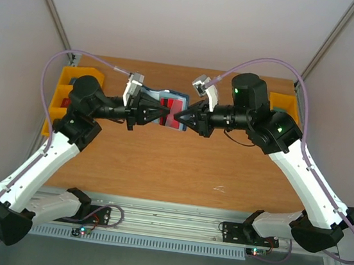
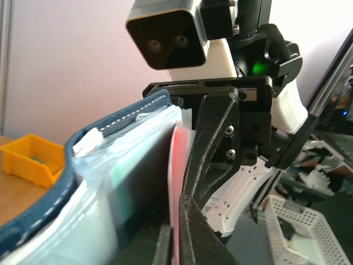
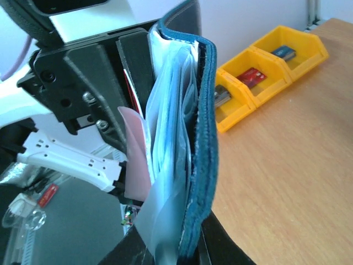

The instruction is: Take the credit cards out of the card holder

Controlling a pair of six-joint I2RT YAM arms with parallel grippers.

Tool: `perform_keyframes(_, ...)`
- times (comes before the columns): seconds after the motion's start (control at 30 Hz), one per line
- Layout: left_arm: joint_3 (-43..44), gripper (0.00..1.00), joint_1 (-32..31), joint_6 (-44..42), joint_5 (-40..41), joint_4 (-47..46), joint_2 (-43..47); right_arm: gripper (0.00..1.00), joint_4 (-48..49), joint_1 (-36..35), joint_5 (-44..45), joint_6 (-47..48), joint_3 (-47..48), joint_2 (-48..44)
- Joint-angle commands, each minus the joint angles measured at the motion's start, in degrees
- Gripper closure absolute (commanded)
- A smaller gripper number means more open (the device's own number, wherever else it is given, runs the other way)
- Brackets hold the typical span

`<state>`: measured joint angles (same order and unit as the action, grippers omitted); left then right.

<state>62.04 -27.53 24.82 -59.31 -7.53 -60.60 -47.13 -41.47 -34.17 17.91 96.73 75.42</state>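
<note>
The navy card holder (image 1: pixel 153 96) hangs open in mid-air between both grippers, above the far middle of the table. My left gripper (image 1: pixel 162 112) is shut on the edge of a pale pink-red credit card (image 2: pixel 177 160) that stands against the holder's clear sleeves. The holder's stitched cover (image 2: pixel 110 118) lies to the card's left. My right gripper (image 1: pixel 178 116) is shut on the holder's navy cover (image 3: pixel 201 138) and sleeves, its jaws (image 3: pixel 190 249) clamped at the lower edge. The pink card (image 3: pixel 135 157) sticks out to the holder's left. A grey card shows in a yellow bin.
Yellow bins stand at the table's far left (image 1: pixel 64 93) and far right (image 1: pixel 285 104); those in the right wrist view (image 3: pixel 259 69) hold cards and small items. A white mesh basket (image 2: pixel 309 232) sits off the table.
</note>
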Motion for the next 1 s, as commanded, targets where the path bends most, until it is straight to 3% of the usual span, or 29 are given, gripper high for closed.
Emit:
perform_keyframes(0.0, -0.56, 0.99, -2.45, 1.75, -7.48, -6.43, 2.91, 0.99, 2.46, -0.54, -2.01, 0.10, 0.27, 1.57)
perform_keyframes(0.1, -1.27, 1.00, -2.19, 1.30, -6.43, -3.67, 4.49, 0.94, 1.09, -0.39, -2.59, 1.02, -0.30, 0.42)
perform_keyframes(0.27, -2.36, 1.00, -2.09, -0.82, -2.50, 1.83, 6.80, 0.74, -0.10, -0.43, -4.14, 1.26, -0.89, -0.66)
perform_keyframes(0.43, -2.46, 1.00, -1.75, -1.87, -1.40, 3.85, 7.48, 0.69, 0.85, -0.33, -3.89, 1.04, -3.92, -3.07)
perform_keyframes(0.67, -2.90, 1.00, -1.22, -2.17, -0.70, 4.57, 7.38, 0.74, 1.08, 0.12, -2.81, 0.80, -8.35, -6.37)
perform_keyframes(0.83, -2.81, 1.00, -0.02, -6.82, 0.19, 12.14, 7.64, 0.95, -1.63, 1.32, -0.01, 0.58, -8.87, -8.27)
perform_keyframes(0.97, -2.44, 1.00, 2.23, -13.06, 1.91, 17.79, 8.25, 0.99, -3.23, 5.41, 1.52, -2.28, -12.28, -10.24)
